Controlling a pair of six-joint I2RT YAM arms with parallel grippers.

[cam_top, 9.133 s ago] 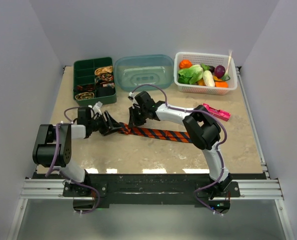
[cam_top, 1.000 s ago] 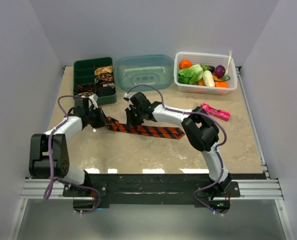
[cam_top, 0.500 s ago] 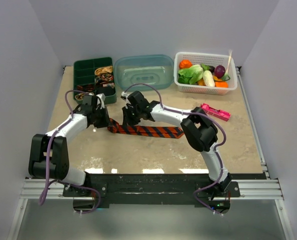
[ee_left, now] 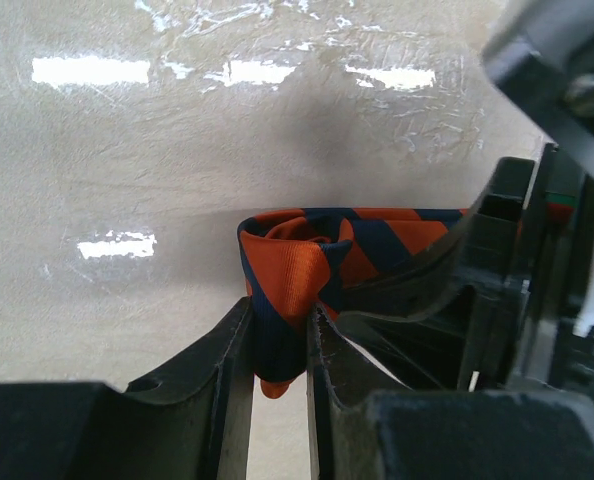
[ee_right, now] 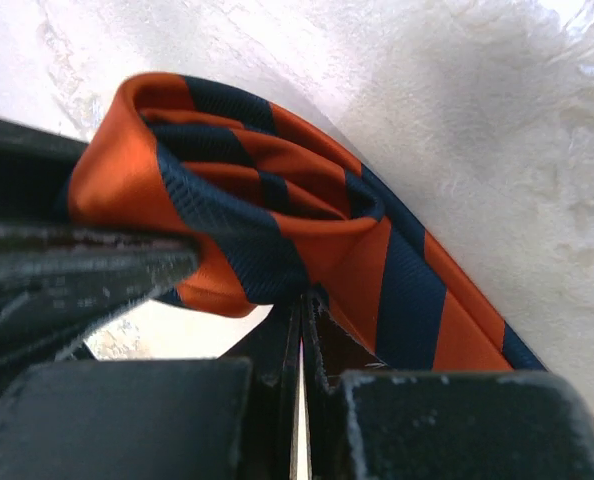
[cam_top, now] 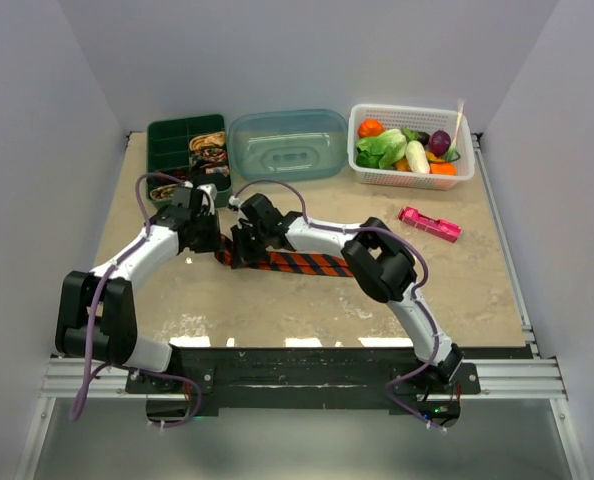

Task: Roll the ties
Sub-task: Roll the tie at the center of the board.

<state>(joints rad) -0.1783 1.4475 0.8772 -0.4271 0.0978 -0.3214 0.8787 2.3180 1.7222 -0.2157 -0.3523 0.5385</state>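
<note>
Far left of the table, the green compartment tray [cam_top: 167,135] holds finished tie coils [cam_top: 209,150] in its right-hand cells.

The left arm reaches far and inward from its base, elbow raised, wrist turned toward the centre. The left gripper [ee_left: 278,330] is clamped on the rolled end of the orange striped tie [cam_top: 312,264], with fabric squeezed between both fingers. Judged purpose: to hold the started coil so it cannot spring open.

The tie lies on the table left of centre. Its coil sits at the left end between the two grippers, and the unrolled length runs flat to the right.

The right arm is folded back hard, forearm extended leftward across the tie. The right gripper [ee_right: 299,318] has its fingers fully together, tips against the underside of the coil. Whether a layer is pinched cannot be told. Judged purpose: a brace for winding.

Only the first turns are formed, and most of the length remains.

Further right stand a clear tub [cam_top: 287,143], a vegetable basket [cam_top: 414,117] and a pink gadget [cam_top: 430,223], all well apart from the work.
</note>
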